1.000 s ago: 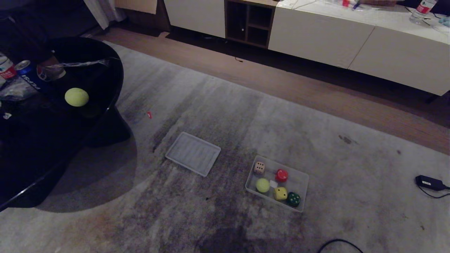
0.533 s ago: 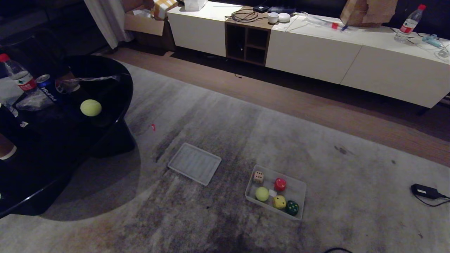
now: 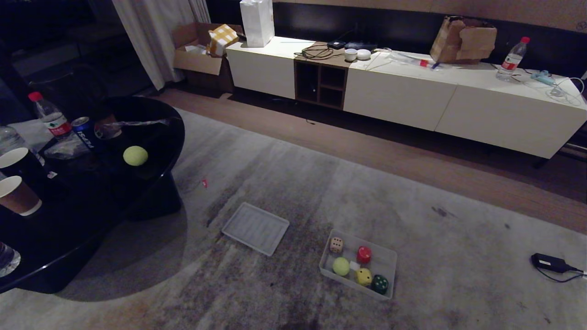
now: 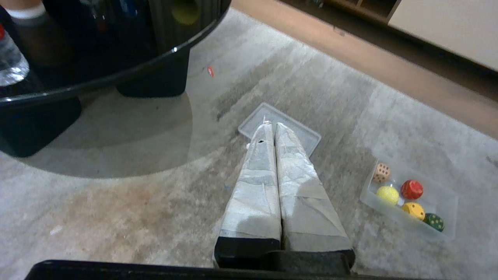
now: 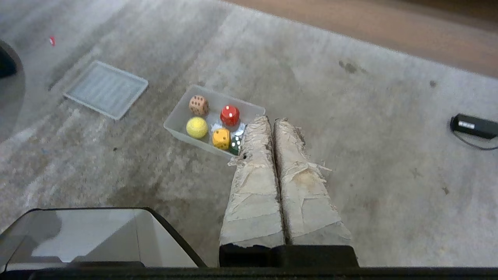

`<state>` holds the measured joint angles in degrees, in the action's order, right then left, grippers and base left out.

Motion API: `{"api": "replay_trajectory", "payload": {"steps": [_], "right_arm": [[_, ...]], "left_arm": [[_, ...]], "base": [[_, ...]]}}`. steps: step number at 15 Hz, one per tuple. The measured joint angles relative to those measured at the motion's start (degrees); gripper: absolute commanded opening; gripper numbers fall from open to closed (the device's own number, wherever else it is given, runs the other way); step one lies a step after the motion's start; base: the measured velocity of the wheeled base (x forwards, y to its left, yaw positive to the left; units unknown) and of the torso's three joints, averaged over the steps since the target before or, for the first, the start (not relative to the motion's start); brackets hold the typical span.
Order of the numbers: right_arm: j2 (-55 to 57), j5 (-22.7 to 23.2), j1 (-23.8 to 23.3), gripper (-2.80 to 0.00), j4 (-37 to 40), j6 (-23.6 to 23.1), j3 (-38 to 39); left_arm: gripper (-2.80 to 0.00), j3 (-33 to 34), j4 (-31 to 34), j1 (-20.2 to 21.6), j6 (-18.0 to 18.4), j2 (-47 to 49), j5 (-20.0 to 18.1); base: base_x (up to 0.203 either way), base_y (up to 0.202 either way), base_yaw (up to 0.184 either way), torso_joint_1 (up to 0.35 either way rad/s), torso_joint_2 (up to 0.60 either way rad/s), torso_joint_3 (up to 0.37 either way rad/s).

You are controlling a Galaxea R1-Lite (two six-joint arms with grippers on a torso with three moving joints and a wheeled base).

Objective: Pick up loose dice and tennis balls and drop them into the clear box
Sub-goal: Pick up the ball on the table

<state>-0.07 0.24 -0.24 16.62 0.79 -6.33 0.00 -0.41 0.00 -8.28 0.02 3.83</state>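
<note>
One tennis ball [image 3: 135, 156] (on the black table [image 3: 151, 181]) shows only in head view and left wrist view.

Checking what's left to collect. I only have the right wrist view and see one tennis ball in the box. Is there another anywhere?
Observer: Yes. A second tennis ball sits on the black table, well away from the clear box.
Operator: Is the left arm already reaching for it?
Observer: No. The left gripper hangs over the rug with its fingers shut and empty.
</note>
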Motion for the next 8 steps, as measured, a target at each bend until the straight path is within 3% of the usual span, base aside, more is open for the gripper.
{"api": "replay_trajectory", "payload": {"steps": [8], "right_arm": [[0.0, 0.09, 0.02, -2.8, 0.0, -0.02, 0.0]], "left_arm": [[-2.8, 0.0, 0.0, 0.0, -0.01, 0.0, 0.0]], "base": [[0.0, 0.0, 0.0, 0.003, 0.0, 0.205]]}}
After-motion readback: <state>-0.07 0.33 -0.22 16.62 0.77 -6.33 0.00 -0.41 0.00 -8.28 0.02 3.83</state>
